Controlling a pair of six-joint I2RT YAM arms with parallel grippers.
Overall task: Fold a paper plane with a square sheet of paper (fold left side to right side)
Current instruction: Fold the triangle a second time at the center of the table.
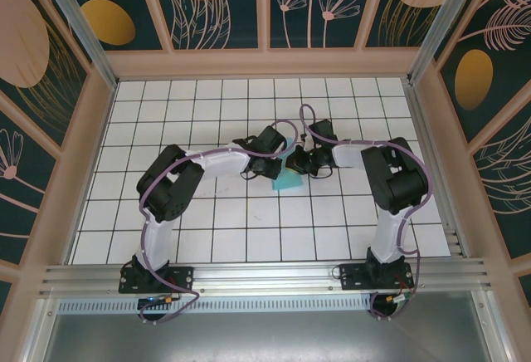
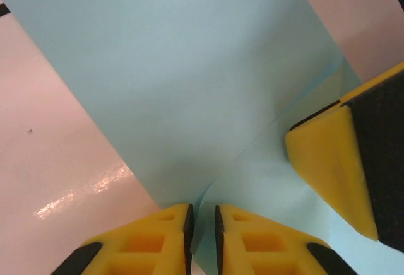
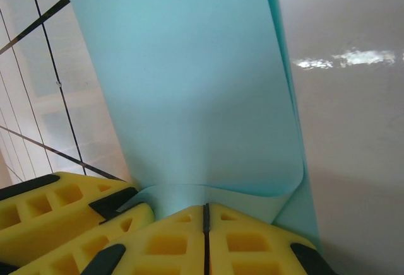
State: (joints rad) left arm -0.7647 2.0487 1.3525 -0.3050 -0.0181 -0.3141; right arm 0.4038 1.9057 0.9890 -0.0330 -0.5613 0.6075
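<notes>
The light turquoise square sheet of paper (image 1: 290, 182) lies at the table's middle, bent over on itself, with one flap lifted; it has no paper plane shape. Both grippers meet over its middle. My left gripper (image 2: 202, 215) stands slightly open, its pads a narrow gap apart, with a paper edge (image 2: 177, 79) running between them. My right gripper (image 3: 206, 209) is barely open at the curled fold of the sheet (image 3: 189, 86). A yellow finger of the right gripper (image 2: 334, 161) rests on the paper close to my left fingertips. The left gripper's fingers (image 3: 63, 205) sit beside the right one.
The white gridded table (image 1: 207, 105) is walled by wooden frames with patterned panels on three sides. An aluminium rail (image 1: 265, 279) with both arm bases runs along the near edge. Purple cables loop over the two wrists.
</notes>
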